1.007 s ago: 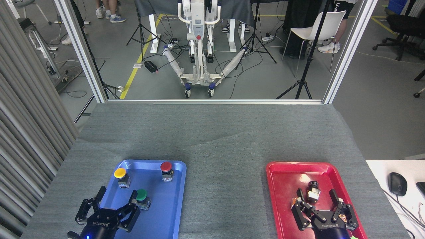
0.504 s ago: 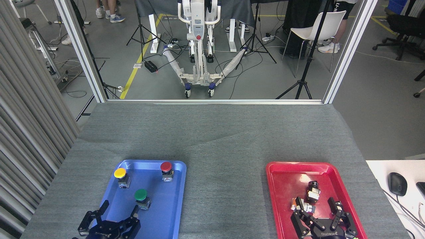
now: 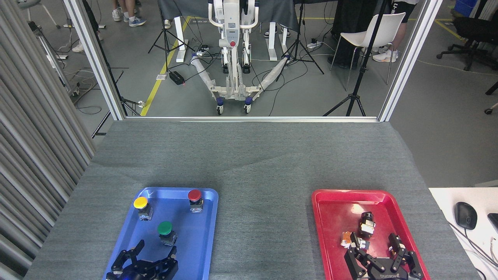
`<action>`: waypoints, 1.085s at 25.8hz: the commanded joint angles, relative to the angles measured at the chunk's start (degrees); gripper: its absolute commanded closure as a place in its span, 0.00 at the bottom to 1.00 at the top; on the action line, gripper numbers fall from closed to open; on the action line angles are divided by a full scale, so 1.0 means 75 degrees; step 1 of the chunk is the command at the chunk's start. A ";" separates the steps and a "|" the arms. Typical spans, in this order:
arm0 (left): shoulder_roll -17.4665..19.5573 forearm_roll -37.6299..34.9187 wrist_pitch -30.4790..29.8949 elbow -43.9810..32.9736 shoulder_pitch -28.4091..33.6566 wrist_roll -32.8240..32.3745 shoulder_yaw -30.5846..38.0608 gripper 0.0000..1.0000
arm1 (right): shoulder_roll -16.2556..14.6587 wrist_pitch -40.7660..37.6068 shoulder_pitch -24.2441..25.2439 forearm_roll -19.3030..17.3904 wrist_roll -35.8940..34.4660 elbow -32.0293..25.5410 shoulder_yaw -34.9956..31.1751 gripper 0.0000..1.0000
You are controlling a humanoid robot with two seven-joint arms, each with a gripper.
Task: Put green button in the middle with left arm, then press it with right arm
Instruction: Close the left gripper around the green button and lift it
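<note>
The green button (image 3: 165,230) stands upright in the blue tray (image 3: 202,249), below and between a yellow button (image 3: 141,206) and a red button (image 3: 195,199). My left gripper (image 3: 155,249) is at the bottom edge of the head view, just below the green button, open, with nothing between its fingers. At the bottom right, over the red tray (image 3: 330,217), my right gripper (image 3: 373,242) is open and empty too. The middle (image 3: 264,225), a bare strip of grey fabric, lies between the two trays.
The red tray holds a small black part (image 3: 366,223) and an orange-and-white part (image 3: 349,240) just above my right fingers. A white side table with a black mouse (image 3: 465,215) stands at the right. Beyond the far table edge are a metal frame, tripods and a chair.
Both grippers have dropped toward the bottom edge of the view. The left one has also shifted right, now sitting directly below the green button. The buttons have not moved.
</note>
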 commanded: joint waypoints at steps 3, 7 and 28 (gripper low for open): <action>-0.0155 0.0000 -0.0172 0.0458 -0.0479 0.0061 -0.0048 0.06 | 0.0010 0.0164 -0.0032 -0.0008 -0.0059 0.0000 0.0018 0.00; -0.0226 0.0000 -0.0254 0.0740 -0.0714 0.0061 -0.0048 0.12 | 0.0034 0.0105 -0.0102 -0.0031 -0.0059 0.0000 0.0029 0.00; -0.0108 0.0036 -0.1121 -0.0479 -0.0925 0.0178 -0.0434 1.00 | 0.0221 -0.0399 -0.0137 -0.0008 -0.0047 -0.0047 0.0041 0.00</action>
